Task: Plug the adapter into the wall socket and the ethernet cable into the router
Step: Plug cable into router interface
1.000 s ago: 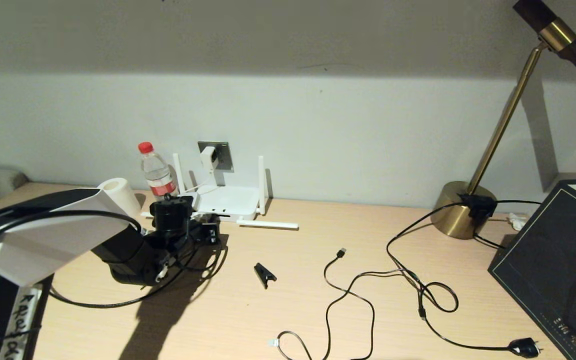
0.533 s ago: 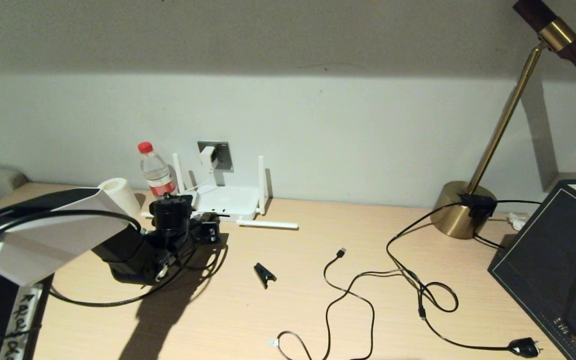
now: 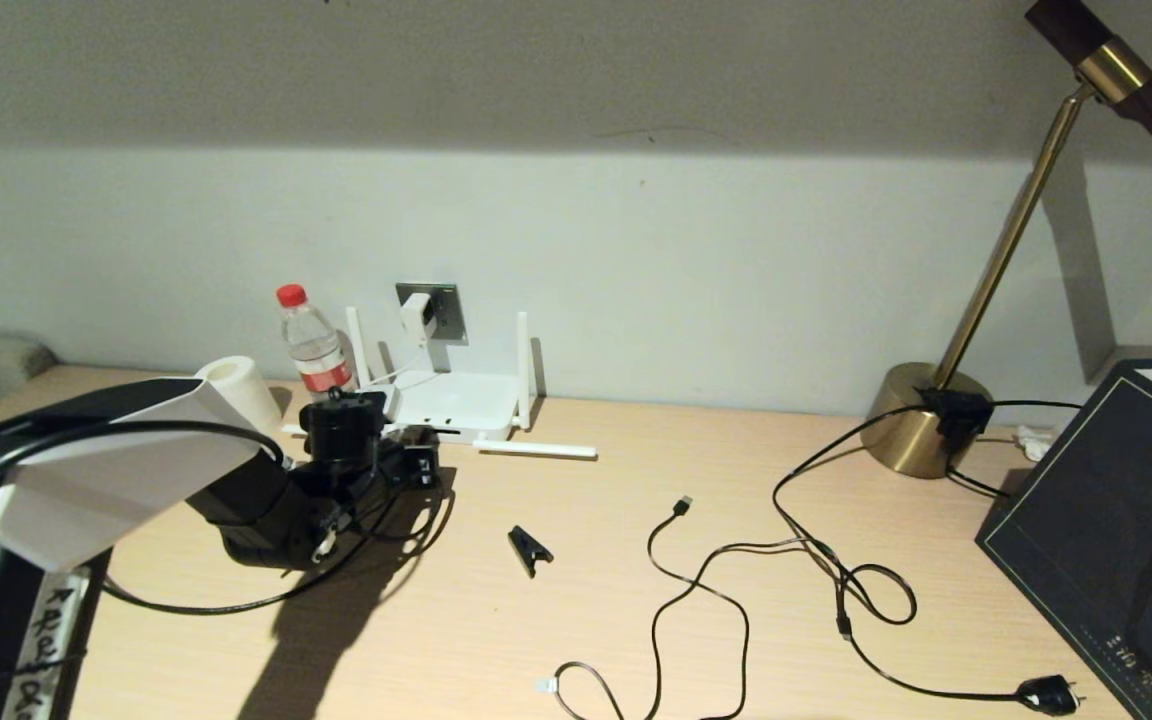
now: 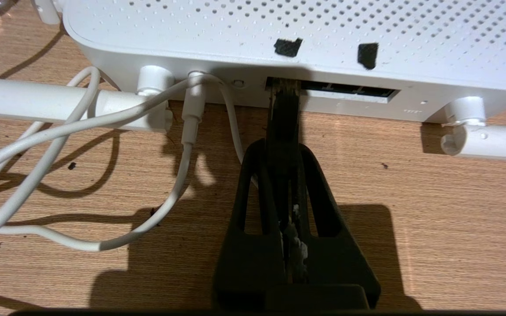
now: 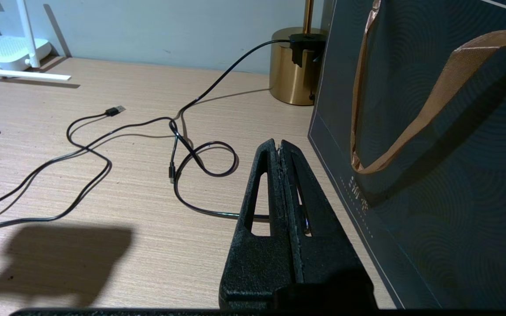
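The white adapter (image 3: pixel 418 315) sits in the grey wall socket (image 3: pixel 448 298), and its white cord (image 4: pixel 182 166) runs to the router (image 3: pixel 451 400). My left gripper (image 3: pixel 423 465) is low over the table right at the router's near edge. In the left wrist view this gripper (image 4: pixel 283 147) is shut on the ethernet cable (image 4: pixel 283 109). The cable's tip meets the left end of the router's (image 4: pixel 279 30) dark port slot (image 4: pixel 345 90). My right gripper (image 5: pixel 278 145) is shut on nothing, beside a dark paper bag (image 5: pixel 433 131).
A water bottle (image 3: pixel 314 345) and a paper roll (image 3: pixel 236 390) stand left of the router. Two antennas lie flat. A black clip (image 3: pixel 529 548), a USB-tipped cable (image 3: pixel 681 506) and a plug cable (image 3: pixel 1048 693) lie mid-table. A brass lamp base (image 3: pixel 921 420) stands at the back right.
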Robot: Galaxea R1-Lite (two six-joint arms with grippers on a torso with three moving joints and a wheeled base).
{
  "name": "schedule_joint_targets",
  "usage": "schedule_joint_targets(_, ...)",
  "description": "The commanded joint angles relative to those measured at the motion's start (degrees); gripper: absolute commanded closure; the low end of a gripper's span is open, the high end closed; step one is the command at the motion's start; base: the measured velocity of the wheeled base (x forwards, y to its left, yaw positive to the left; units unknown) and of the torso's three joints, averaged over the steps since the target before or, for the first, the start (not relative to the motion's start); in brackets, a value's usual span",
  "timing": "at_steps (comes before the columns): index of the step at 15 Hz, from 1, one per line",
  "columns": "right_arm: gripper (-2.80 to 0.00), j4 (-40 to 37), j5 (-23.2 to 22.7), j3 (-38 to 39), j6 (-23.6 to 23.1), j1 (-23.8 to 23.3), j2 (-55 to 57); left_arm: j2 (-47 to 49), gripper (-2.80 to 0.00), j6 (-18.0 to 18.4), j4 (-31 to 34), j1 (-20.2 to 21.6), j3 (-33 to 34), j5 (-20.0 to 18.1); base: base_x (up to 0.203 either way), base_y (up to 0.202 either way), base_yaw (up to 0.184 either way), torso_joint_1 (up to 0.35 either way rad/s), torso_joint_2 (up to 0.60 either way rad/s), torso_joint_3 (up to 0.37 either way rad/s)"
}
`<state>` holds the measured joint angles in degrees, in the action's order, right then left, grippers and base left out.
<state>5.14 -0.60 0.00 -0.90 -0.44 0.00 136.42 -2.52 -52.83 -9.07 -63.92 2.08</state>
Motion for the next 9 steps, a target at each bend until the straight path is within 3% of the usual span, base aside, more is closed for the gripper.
schedule_joint_targets(1,0.00,0.0,0.0,2.0,-0.1,0.0,0.0,0.6,0.00,0.0,-0.3,0.0,-0.3,0.0,0.000,0.000,0.000,0.000,0.00,0.000)
schedule_joint_targets(9,0.00,0.0,0.0,2.0,0.0,0.0,0.0,1.0,0.00,0.0,1.5,0.0,-1.9,-0.3,0.000,0.000,0.000,0.000,0.00,0.000)
